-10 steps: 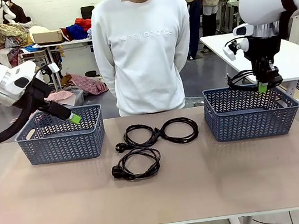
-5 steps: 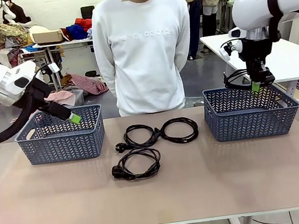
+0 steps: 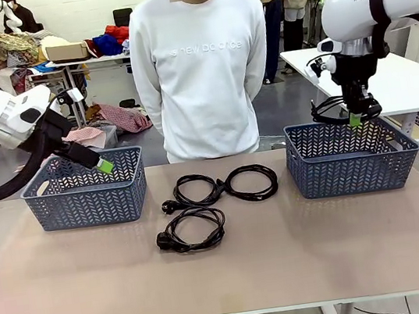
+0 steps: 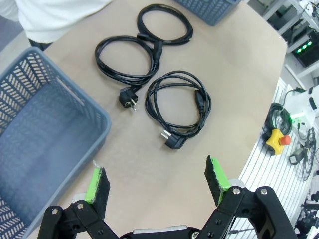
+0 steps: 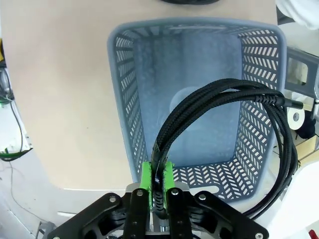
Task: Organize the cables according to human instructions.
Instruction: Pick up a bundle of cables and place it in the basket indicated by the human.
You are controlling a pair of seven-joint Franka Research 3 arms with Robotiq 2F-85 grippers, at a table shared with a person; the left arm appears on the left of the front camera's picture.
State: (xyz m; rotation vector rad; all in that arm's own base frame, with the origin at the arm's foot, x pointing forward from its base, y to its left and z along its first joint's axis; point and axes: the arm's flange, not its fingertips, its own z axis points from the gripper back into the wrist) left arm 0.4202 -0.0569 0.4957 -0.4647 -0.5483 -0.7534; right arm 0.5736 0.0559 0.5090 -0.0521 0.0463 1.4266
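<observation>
Three coiled black cables lie on the table between the baskets: one [image 3: 195, 189] beside another [image 3: 251, 181], and a third [image 3: 191, 231] nearer me; they show as well in the left wrist view [image 4: 164, 24], [image 4: 125, 59], [image 4: 178, 107]. My right gripper [image 3: 355, 120] is shut on a further black cable [image 3: 333, 111], holding it above the right basket [image 3: 353, 168]. In the right wrist view the pads [image 5: 146, 175] pinch that cable [image 5: 219, 102] over the basket's [image 5: 121, 99] bare floor. My left gripper [image 3: 101, 165] hangs open over the left basket [image 3: 81, 198], fingers [image 4: 98, 181] wide apart.
A person in a white sweatshirt [image 3: 202, 63] stands at the table's far edge, arms behind the back. Another white table [image 3: 411, 83] stands behind the right basket. An emergency-stop button [image 4: 277, 140] sits off the table's side.
My right gripper has carried its cable a little to the left above the right basket. The left arm and the three cables on the table have not moved.
</observation>
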